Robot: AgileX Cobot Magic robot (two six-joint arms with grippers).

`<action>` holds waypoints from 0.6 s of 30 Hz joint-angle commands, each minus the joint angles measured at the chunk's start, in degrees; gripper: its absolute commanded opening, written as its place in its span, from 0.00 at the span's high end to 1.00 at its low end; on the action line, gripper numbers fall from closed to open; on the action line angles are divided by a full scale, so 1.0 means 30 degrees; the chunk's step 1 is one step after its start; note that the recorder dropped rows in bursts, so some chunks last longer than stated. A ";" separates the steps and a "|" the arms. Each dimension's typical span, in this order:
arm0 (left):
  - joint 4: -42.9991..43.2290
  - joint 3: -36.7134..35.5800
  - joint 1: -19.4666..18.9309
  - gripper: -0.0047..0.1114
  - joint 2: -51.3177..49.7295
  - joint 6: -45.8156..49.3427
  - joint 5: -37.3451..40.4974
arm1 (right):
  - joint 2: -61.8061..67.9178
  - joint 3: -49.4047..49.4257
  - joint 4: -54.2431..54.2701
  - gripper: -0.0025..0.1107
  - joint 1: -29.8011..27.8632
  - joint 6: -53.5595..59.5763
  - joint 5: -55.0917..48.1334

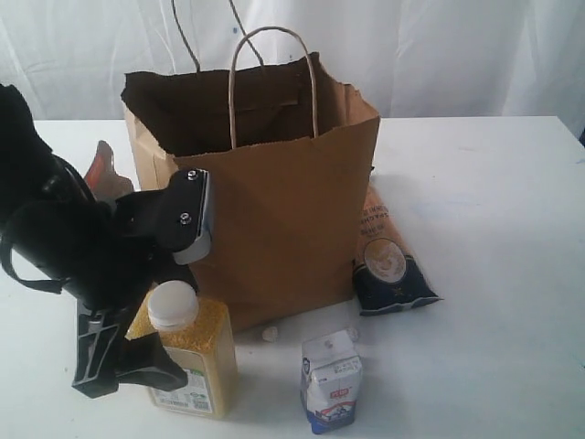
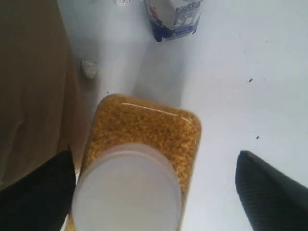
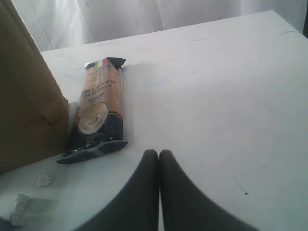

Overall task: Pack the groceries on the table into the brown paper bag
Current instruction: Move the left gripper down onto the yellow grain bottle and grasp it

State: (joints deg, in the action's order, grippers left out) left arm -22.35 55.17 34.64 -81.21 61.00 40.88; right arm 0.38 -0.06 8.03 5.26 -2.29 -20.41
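brown paper bag inside too dark, orange-navy packet partly behind it, carton cropped in left wrist view

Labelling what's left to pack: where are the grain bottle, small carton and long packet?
grain bottle (image 1: 199,346), exterior view, yellow body.
small carton (image 1: 332,382), exterior view, front face.
long packet (image 3: 98,108), right wrist view, orange middle.
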 commanded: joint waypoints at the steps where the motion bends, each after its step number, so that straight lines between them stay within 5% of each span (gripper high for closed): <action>1: -0.0679 -0.0158 0.0024 0.20 -0.0442 0.0227 0.0363 | -0.0126 0.0021 -0.0059 0.98 -0.0130 0.0015 0.0232; 9: -0.1403 -0.0158 0.0024 0.42 -0.0778 -0.0130 0.1003 | -0.0126 0.0021 -0.0059 0.98 -0.0130 0.0015 0.0232; 18: -0.1830 -0.0158 0.0024 0.91 -0.0778 -0.3963 0.0739 | -0.0126 0.0021 -0.0059 0.98 -0.0130 0.0015 0.0232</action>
State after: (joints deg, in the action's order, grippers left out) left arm -25.82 55.02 34.64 -83.94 53.70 42.10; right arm 0.38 -0.06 8.03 5.26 -2.29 -20.41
